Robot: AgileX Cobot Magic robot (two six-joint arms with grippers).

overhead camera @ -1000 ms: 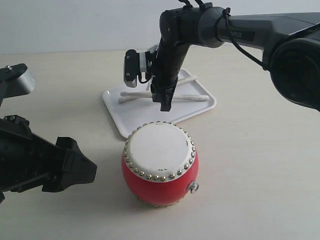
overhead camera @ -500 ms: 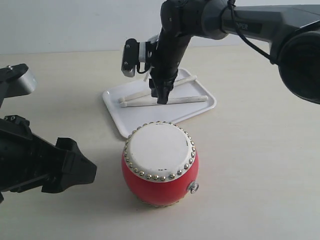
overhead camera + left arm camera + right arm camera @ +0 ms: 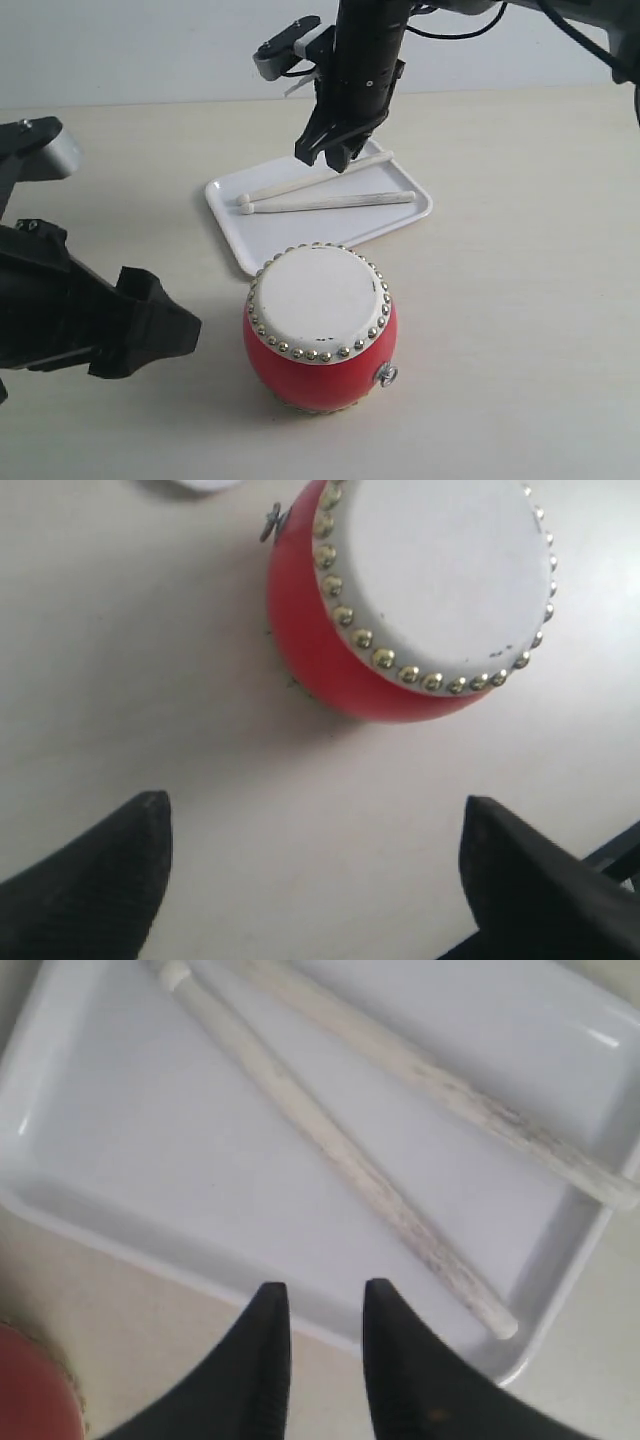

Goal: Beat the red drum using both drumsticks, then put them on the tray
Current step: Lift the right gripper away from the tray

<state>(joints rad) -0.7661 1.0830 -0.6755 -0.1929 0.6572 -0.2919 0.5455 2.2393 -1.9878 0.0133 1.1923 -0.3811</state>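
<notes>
The red drum (image 3: pixel 320 330) stands upright on the table in front of the white tray (image 3: pixel 290 238). Both drumsticks lie on the tray: one (image 3: pixel 330 202) flat across it, the other (image 3: pixel 295 184) angled behind it. My right gripper (image 3: pixel 335 160) hangs above the tray's middle, open by a narrow gap and empty. In the right wrist view its tips (image 3: pixel 323 1290) hover over the tray rim (image 3: pixel 120 1230), with the two sticks (image 3: pixel 330 1150) (image 3: pixel 460 1090) beyond. My left gripper (image 3: pixel 150 335) sits left of the drum, wide open (image 3: pixel 312 810) and empty, with the drum (image 3: pixel 420 590) ahead of it.
Bare beige table surrounds the drum and the tray. The small metal ring (image 3: pixel 386 375) sits on the drum's front right side. The right arm (image 3: pixel 365 60) reaches down from the upper right over the tray.
My right gripper has risen from just above the tray floor and drawn back, leaving both sticks lying on the tray. The left arm has barely shifted.
</notes>
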